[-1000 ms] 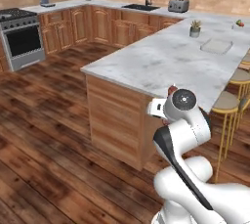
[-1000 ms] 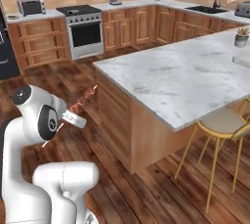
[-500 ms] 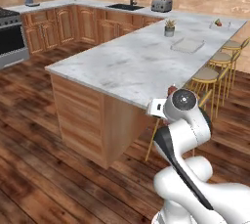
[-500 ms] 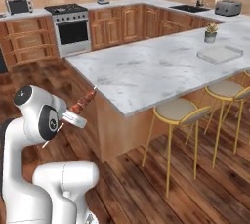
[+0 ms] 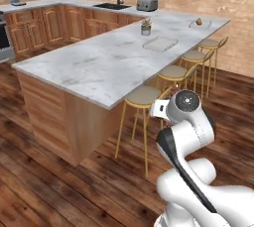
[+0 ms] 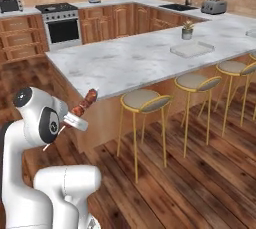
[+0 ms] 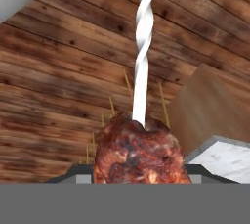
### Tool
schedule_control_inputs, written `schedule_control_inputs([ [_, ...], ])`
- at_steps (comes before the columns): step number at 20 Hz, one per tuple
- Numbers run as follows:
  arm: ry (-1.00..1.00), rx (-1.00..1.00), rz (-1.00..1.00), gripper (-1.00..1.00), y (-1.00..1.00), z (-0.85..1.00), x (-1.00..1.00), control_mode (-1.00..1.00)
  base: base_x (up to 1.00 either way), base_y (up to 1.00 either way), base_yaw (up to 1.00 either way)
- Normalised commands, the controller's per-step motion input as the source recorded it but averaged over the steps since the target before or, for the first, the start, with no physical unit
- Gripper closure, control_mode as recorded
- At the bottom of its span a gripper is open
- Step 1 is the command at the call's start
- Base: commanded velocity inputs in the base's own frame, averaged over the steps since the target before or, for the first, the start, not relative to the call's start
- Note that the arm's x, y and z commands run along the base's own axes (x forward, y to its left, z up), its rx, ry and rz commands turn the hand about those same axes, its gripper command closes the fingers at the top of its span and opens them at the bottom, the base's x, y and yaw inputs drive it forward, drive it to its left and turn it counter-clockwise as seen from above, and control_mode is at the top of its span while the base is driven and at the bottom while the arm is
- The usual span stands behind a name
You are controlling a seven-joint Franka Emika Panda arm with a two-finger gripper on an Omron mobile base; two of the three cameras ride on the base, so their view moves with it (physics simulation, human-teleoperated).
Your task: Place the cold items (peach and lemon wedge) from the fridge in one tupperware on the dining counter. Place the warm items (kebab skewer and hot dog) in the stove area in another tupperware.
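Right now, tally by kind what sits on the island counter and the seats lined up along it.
Bar stools: 4
Tupperware: 2
Potted plant: 1
Total: 7

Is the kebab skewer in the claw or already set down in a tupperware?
In the claw. The kebab skewer sticks out from the claw, carried beside the counter, above the floor.
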Motion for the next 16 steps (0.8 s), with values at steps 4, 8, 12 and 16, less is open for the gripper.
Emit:
schedule_control_inputs([
  [4,0.00,0.00,0.00,1.00,0.00,0.00,0.00,1.00,0.47,-1.00,0.01],
  [8,0.00,0.00,0.00,1.00,0.00,0.00,0.00,1.00,0.57,-1.00,0.00],
  [12,0.00,0.00,0.00,1.00,0.00,0.00,0.00,1.00,0.60,-0.99,0.03],
  [16,0.00,0.00,0.00,1.00,0.00,0.00,0.00,1.00,0.62,-1.00,0.10],
])
